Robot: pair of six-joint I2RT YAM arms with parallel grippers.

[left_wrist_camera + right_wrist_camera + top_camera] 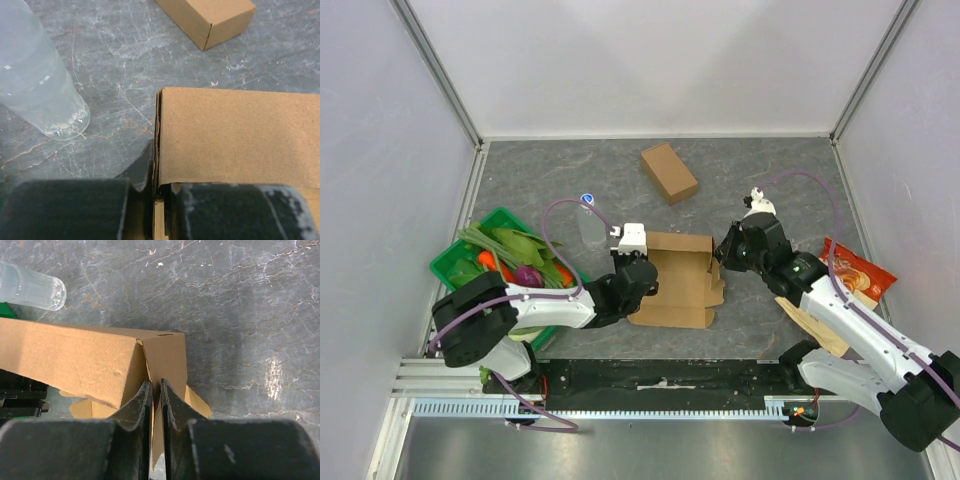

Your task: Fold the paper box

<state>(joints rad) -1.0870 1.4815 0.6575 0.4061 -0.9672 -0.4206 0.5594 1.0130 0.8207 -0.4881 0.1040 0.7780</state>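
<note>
The paper box is a brown cardboard piece, partly folded, lying in the middle of the table. My left gripper is shut on its left wall; in the left wrist view the thin cardboard edge runs down between the closed jaws of that gripper. My right gripper is at the box's right end. In the right wrist view this gripper has its jaws nearly together, pinching the end flap beside the long side wall.
A closed brown box lies at the back. A clear plastic bottle lies just left of the paper box. A green basket of vegetables stands at the left, and an orange snack bag lies at the right.
</note>
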